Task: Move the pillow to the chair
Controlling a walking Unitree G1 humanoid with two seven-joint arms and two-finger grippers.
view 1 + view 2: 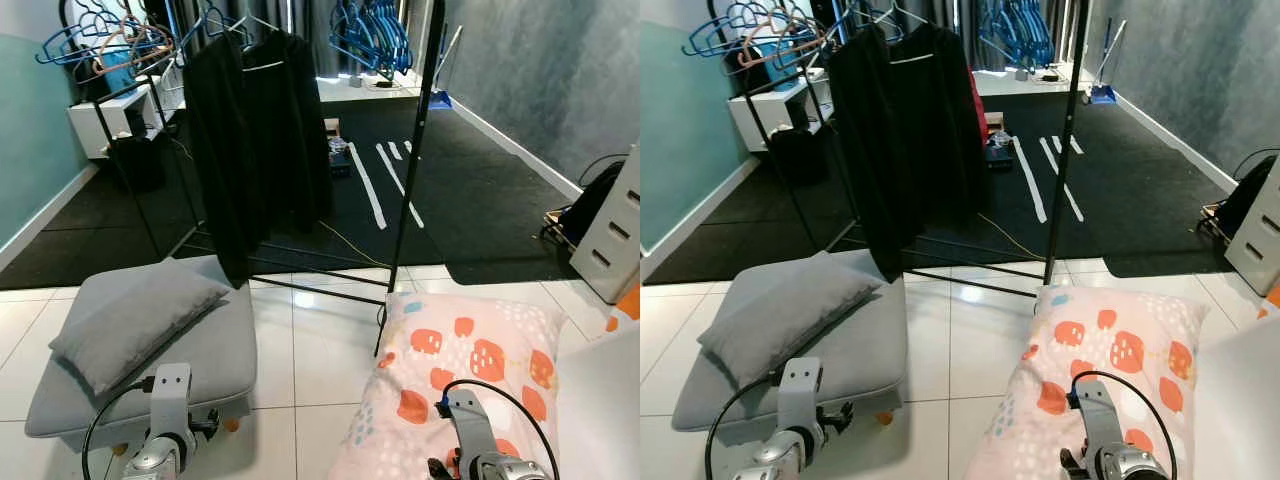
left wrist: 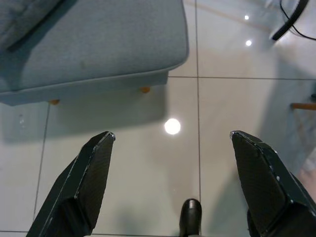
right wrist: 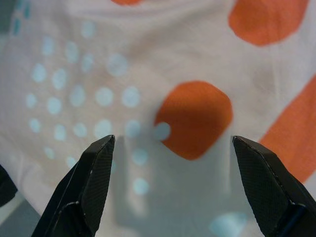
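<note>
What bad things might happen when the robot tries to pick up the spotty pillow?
1. The right tool is wide open over the spotty pillow. Soft cloth may slip out if it only pinches a little.
2. The black clothes rack stands right by the pillow's far edge. Lifting might bump its pole.
3. The grey chair already has a grey cushion on it, so the big pillow may slide off.

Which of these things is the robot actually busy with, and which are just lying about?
Job:
pink pillow with orange patches
grey padded chair
right gripper, open over the pillow

Lying about:
grey cushion
black clothes rack
blue hangers
</note>
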